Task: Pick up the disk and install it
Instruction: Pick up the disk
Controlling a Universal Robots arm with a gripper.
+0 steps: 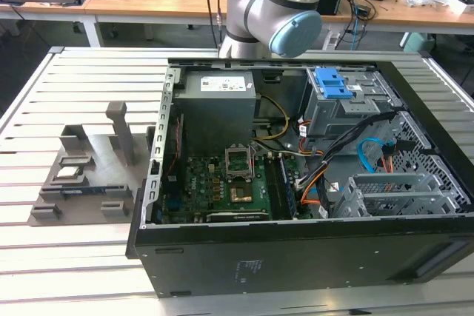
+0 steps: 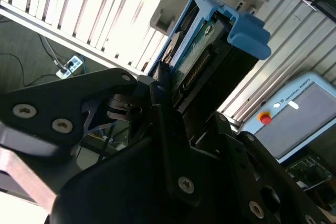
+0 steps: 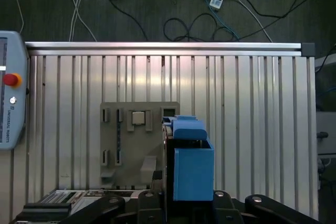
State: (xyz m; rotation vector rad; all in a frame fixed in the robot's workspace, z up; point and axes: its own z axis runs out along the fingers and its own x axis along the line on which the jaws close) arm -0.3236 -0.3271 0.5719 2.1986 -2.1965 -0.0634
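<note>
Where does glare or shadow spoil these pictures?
In the second wrist view the slatted table glares white behind the disk, while the gripper holding it is dark; in the first wrist view the table shows soft sheen; in the exterior view the computer case is evenly lit.

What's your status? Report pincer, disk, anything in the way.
Pincer shut on the disk. Disk held up above the grey tray, not in the computer case. Cables lie across the case's inside.
</note>
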